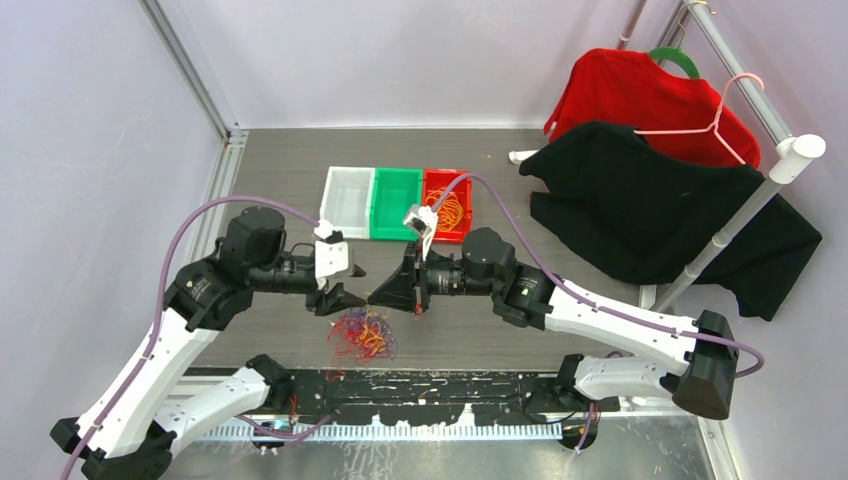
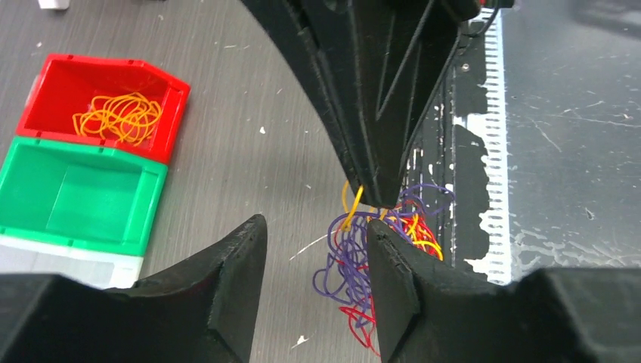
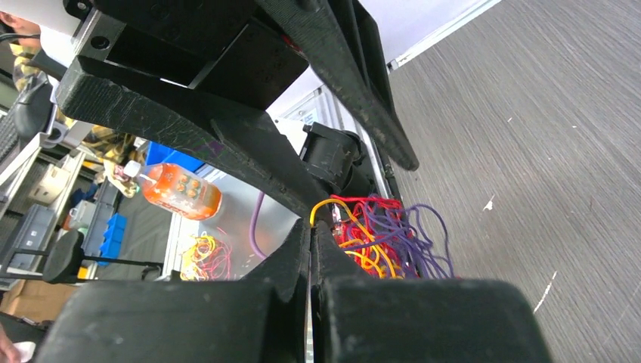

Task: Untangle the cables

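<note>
Table (image 1: 470,335) on my feed is grey wood-grain, kinda scuffed, with white flecks all over. Up at 12 o'clock I've got three little bins in a row, side by side: white bin (image 1: 347,200), green bin (image 1: 396,203), red bin (image 1: 436,180). The cables (image 1: 362,335), a purple, red and yellow clump, lie around 7 o'clock by the near edge.

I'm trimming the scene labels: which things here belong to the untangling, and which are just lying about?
Job: tangled cables; orange strand pinched by the right gripper; open left gripper; orange cables in the red bin; probably the green bin and white bin too.
Lying about: red shirt, black garment, clothes rack.
</note>
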Robot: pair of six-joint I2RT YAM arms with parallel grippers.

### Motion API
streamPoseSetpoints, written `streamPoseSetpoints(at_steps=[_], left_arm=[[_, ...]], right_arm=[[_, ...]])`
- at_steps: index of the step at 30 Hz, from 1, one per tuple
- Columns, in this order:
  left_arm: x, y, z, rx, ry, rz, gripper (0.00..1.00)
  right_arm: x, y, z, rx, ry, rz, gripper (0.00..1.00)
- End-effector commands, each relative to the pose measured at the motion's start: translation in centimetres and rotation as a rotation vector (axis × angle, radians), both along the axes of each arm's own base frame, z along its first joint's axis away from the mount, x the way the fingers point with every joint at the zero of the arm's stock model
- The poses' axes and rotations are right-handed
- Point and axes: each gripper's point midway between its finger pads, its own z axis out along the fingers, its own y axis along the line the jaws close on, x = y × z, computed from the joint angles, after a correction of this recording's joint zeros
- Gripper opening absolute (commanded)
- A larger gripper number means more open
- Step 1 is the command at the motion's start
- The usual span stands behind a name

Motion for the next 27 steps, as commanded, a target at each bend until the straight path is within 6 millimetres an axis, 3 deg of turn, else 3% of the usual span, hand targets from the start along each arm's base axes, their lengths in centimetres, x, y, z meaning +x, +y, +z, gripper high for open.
streamPoseSetpoints(at_steps=[1,7,11,17,20,22,24,27], left_arm=[[-1.2,-0.6,1.5,-0.052,-0.022,-0.087,0.49],[-1.4,-0.7,1.2,-0.051,0.006,-0.094,0.33],[-0.7,-0.7,1.0,-0.052,-0.008,-0.048,0.09],[0.2,-0.7,1.2,-0.081,-0.017,0.011,0.0],[0.4,-0.8,1.4,-0.096,-0.006,0.037,0.0],[0.3,-0.8,1.6,-0.1,-0.006,0.036,0.0],[0.2,-0.7,1.8,-0.105,-0.012,0.033,0.0],[0.2,-0.7,2.2,-0.111,-0.025,0.03,0.0]], right_arm=[[-0.6,0.6,3.9,0.106,-0.027,0.039,0.01],[-0.5,0.7,3.7,0.102,-0.012,0.035,0.01],[-0.4,0.7,3.7,0.105,-0.005,0.03,0.01],[-0.1,0.5,3.4,0.106,0.003,0.005,0.02],[-0.1,0.5,3.5,0.114,0.012,-0.001,0.13],[0.3,0.1,3.5,0.108,0.011,-0.036,0.28],[1.1,-0.6,3.8,0.111,-0.006,-0.093,0.34],[2.1,-2.3,4.3,0.132,-0.047,-0.191,0.51]])
